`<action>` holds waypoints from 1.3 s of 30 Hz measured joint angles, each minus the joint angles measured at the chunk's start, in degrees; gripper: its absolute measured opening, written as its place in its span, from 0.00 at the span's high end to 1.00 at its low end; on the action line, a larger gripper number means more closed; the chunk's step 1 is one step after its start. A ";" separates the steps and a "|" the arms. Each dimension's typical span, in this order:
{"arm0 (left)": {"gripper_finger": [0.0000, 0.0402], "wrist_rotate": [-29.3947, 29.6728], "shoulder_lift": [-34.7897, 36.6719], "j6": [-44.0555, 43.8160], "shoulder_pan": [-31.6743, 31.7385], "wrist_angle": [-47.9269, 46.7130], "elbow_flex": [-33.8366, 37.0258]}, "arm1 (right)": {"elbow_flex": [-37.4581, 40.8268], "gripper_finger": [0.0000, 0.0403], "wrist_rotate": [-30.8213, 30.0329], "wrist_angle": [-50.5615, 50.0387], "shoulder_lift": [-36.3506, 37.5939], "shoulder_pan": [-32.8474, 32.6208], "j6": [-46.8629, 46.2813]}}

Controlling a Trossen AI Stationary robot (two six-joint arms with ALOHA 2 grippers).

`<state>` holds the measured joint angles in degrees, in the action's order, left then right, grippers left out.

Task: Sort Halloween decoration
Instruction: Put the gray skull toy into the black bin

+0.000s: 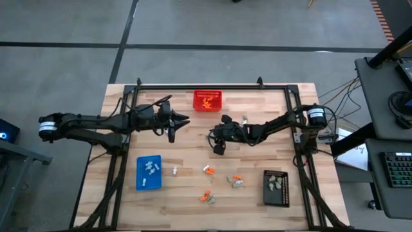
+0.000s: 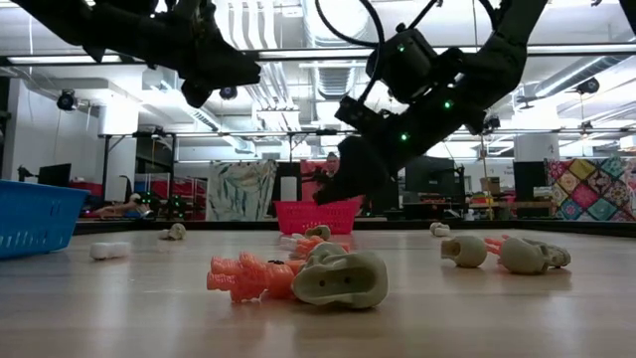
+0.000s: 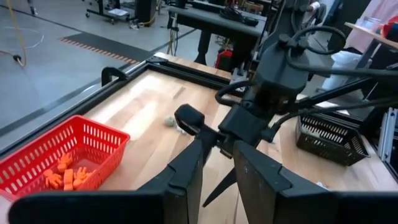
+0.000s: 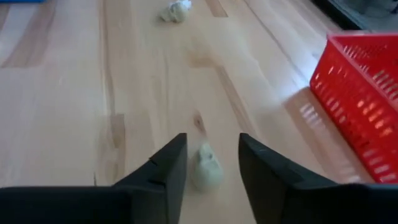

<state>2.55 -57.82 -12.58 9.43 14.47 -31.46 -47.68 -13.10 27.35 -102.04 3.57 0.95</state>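
Lying on the desk (image 4: 74, 112), a pale grey-beige trinket (image 4: 207, 168) between the parted fingers of the right end effector (image 4: 211, 163), ungripped, red basket (image 4: 364, 99) nearby, left end effector (image 1: 175, 122) hovering near mid-desk, narrowly parted, empty.

From overhead, the trinkets in the blue tray (image 1: 149, 173) and the black tray (image 1: 276, 187) are too small to tell apart in shape. The loose pieces on the near part of the table (image 1: 193, 154) show only as orange and pale specks. The right gripper (image 1: 217, 147) hides whatever lies under it from above. In the right wrist view the red mesh basket (image 4: 364, 106) is cut off at the edge. The far pale trinket (image 4: 175, 11) there is blurred.
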 joint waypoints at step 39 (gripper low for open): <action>0.81 -0.04 -0.70 0.00 0.00 0.53 -0.24 | -3.71 0.83 2.08 0.99 -9.05 1.30 -4.31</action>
<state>2.50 -58.52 -12.58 9.43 15.00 -31.70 -51.39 -11.03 28.34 -111.08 4.88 -3.36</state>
